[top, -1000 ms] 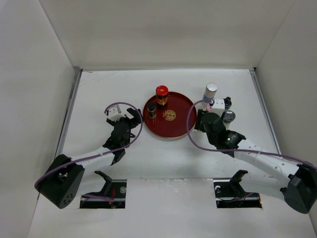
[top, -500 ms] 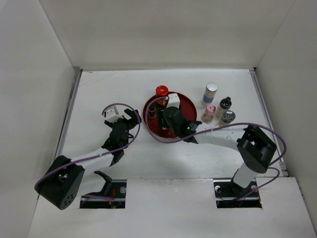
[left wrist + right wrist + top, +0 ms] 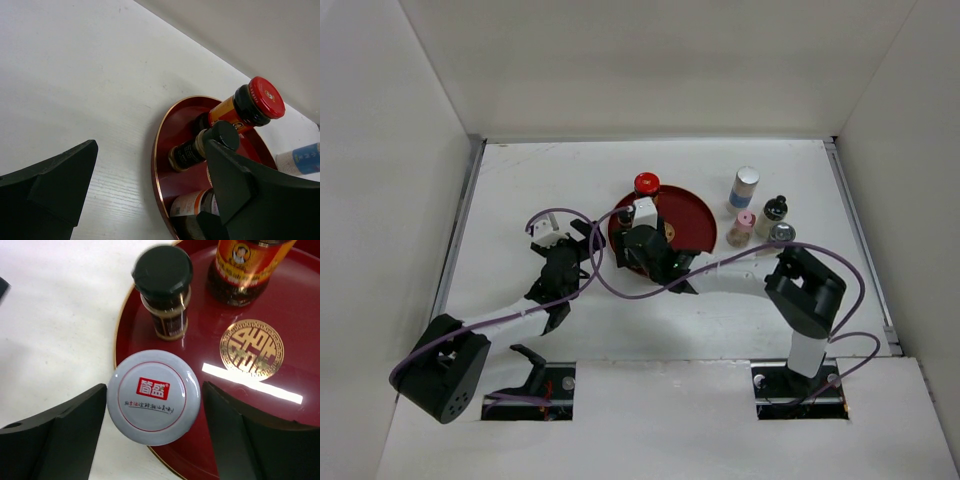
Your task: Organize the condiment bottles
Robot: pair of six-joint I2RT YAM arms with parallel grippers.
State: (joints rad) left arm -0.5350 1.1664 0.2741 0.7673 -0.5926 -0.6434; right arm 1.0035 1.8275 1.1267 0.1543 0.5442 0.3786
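Loading bottles onto the round red tray [image 3: 695, 212] is the step in hand. The right gripper [image 3: 155, 390] reaches across to the tray's left edge. Its fingers [image 3: 60, 435] are opening around a white-lidded jar [image 3: 154, 397] with a red logo, so it is letting go of the jar. The jar sits right at the rim, lid overhanging the gold lip. Cannot tell whether its base is down on the tray or just above it.

On the tray already:
- black-capped spice jar [image 3: 162, 287], just beyond the white-lidded jar
- red-capped sauce bottle [image 3: 247, 267], beyond the gold emblem [image 3: 252, 350]

The left gripper [image 3: 150, 150] hovers just left of the tray, jaws wide, nothing between them.

Four bottles are off the tray, clustered on the table [image 3: 520, 180] to its right:
- white bottle with blue band [image 3: 747, 187]
- pink-capped shaker [image 3: 744, 222]
- black-topped bottle [image 3: 776, 208]
- silver-capped jar [image 3: 782, 233]

Counting the white-lidded jar, about three of seven are in, so under half done by my read.

The next move likely calls for spreading the fingers clear of the jar before the gripper lifts straight up. The spice jar is near, so finger room is tight. After that, the right-side cluster; the pink-capped shaker looks nearest to the tray.
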